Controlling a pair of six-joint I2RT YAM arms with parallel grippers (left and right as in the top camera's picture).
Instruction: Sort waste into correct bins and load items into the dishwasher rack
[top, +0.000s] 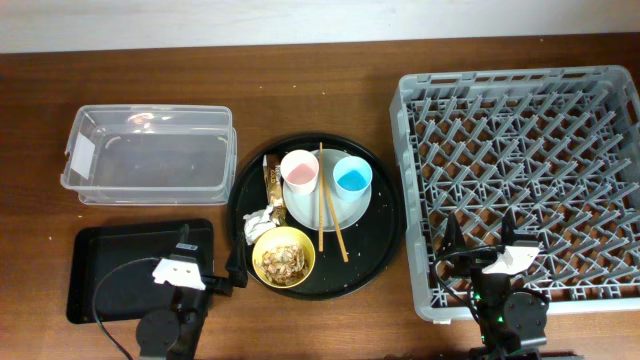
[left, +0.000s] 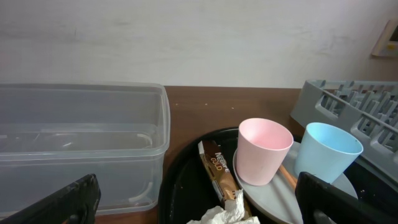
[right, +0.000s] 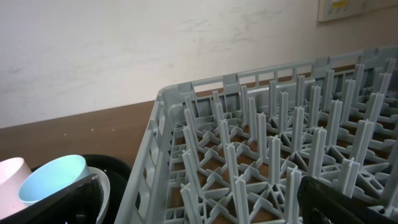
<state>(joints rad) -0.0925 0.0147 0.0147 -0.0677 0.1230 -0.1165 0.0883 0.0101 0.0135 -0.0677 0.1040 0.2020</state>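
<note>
On the round black tray (top: 385, 235) a pale plate (top: 345, 210) carries the pink cup (top: 299, 171), the blue cup (top: 352, 178) and the wooden chopsticks (top: 321, 215). A yellow bowl (top: 284, 257) of crumbly food scraps sits in front, with the white tissue (top: 257, 222) and the brown-and-gold wrapper (top: 271, 183) to its left. My left gripper (top: 210, 252) is open over the black flat tray's right end, facing the tissue (left: 227, 210) and wrapper (left: 216, 169). My right gripper (top: 480, 235) is open above the front left of the grey dishwasher rack (top: 520, 120), empty.
The clear plastic container (top: 150, 155) stands at the back left, and the flat black tray (top: 120, 270) lies in front of it. The rack's upright pegs (right: 267, 149) fill the right wrist view. Bare wood shows between the container and the round tray.
</note>
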